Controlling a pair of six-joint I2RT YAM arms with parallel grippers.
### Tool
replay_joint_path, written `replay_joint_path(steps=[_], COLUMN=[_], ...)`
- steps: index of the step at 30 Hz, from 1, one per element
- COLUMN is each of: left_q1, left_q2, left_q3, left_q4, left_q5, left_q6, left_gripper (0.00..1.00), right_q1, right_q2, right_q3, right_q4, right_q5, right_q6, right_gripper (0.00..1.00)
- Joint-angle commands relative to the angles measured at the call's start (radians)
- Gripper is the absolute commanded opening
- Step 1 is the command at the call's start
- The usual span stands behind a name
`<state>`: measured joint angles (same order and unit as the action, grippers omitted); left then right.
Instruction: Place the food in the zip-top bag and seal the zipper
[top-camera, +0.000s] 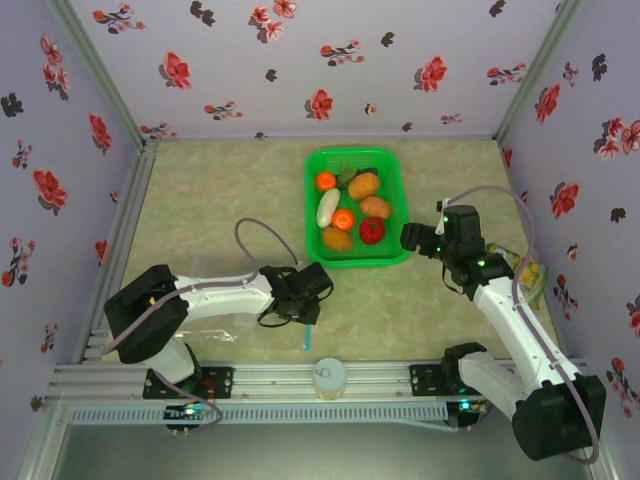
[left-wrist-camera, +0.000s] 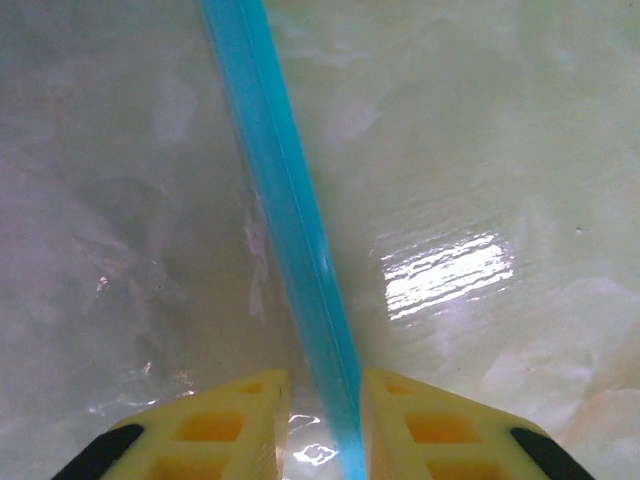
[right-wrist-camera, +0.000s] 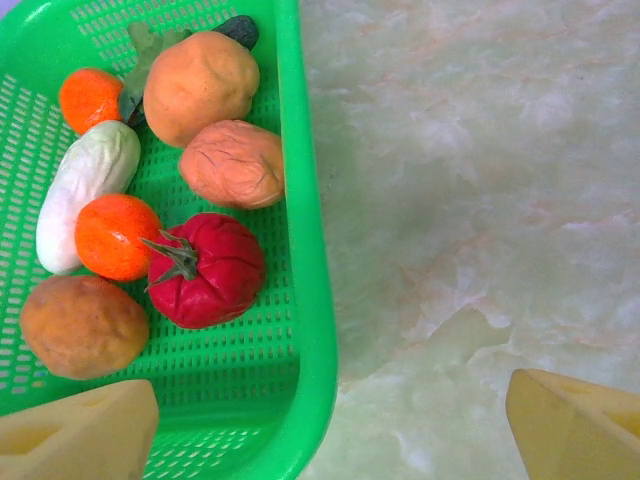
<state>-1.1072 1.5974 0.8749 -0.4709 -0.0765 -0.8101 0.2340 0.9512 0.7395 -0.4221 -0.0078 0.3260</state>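
Note:
The food lies in a green basket (top-camera: 355, 152): a red tomato (right-wrist-camera: 205, 270), two oranges (right-wrist-camera: 117, 235), a white elongated piece (right-wrist-camera: 88, 190) and brown-orange lumps (right-wrist-camera: 232, 163). My right gripper (right-wrist-camera: 325, 420) hangs wide open over the basket's near right rim (right-wrist-camera: 305, 250), holding nothing. The zip-top bag (top-camera: 215, 335) lies flat near the table's front, under my left arm. Its light-blue zipper (left-wrist-camera: 290, 230) runs between the fingers (left-wrist-camera: 215, 425) of my left gripper (left-wrist-camera: 325, 420). Those jaws stand slightly apart, the strip against the right finger and clear of the left one.
A yellow-green snack packet (top-camera: 530, 272) lies by the right wall behind my right arm. A white round object (top-camera: 328, 376) sits on the front rail between the arm bases. Flowered walls close in the table on three sides.

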Motion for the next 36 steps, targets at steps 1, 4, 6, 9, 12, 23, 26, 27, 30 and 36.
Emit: replay_joint_path(steps=[1, 4, 6, 9, 12, 23, 26, 27, 30, 36], left_q1=[-0.008, -0.009, -0.012, -0.017, -0.019, -0.037, -0.037, -0.037, -0.037, -0.037], left_q2=[0.024, 0.029, 0.026, 0.014, 0.005, 0.088, 0.095, 0.095, 0.087, 0.072], left_q3=[0.032, 0.036, 0.038, 0.039, 0.038, 0.08, 0.085, 0.086, 0.084, 0.072], left_q4=[-0.029, -0.031, -0.035, -0.038, -0.04, -0.088, -0.095, -0.099, -0.109, -0.111], left_q5=[0.004, 0.009, 0.008, 0.007, 0.006, 0.006, 0.004, 0.002, -0.009, -0.012], left_q6=[-0.003, -0.001, -0.002, 0.003, 0.003, 0.018, 0.022, 0.023, 0.023, 0.024], left_gripper=[0.25, 0.26, 0.31, 0.37, 0.36, 0.3, 0.3, 0.29, 0.24, 0.16], right_q1=[0.008, 0.008, 0.006, 0.007, 0.008, 0.007, 0.007, 0.007, 0.007, 0.007], right_q2=[-0.005, -0.006, -0.005, -0.005, -0.004, -0.006, -0.003, -0.003, -0.002, 0.0], right_q3=[-0.011, -0.012, -0.014, -0.015, -0.015, -0.011, -0.009, -0.009, -0.011, -0.011], right_q4=[-0.005, -0.004, -0.004, -0.002, 0.0, -0.004, -0.004, -0.002, -0.003, 0.0], right_q5=[0.006, 0.006, 0.006, 0.006, 0.005, 0.006, 0.006, 0.007, 0.008, 0.008], right_q6=[-0.001, -0.001, -0.001, -0.001, -0.002, -0.002, -0.002, -0.002, -0.004, -0.003], right_gripper=[0.91, 0.91, 0.92, 0.92, 0.92, 0.93, 0.93, 0.93, 0.93, 0.93])
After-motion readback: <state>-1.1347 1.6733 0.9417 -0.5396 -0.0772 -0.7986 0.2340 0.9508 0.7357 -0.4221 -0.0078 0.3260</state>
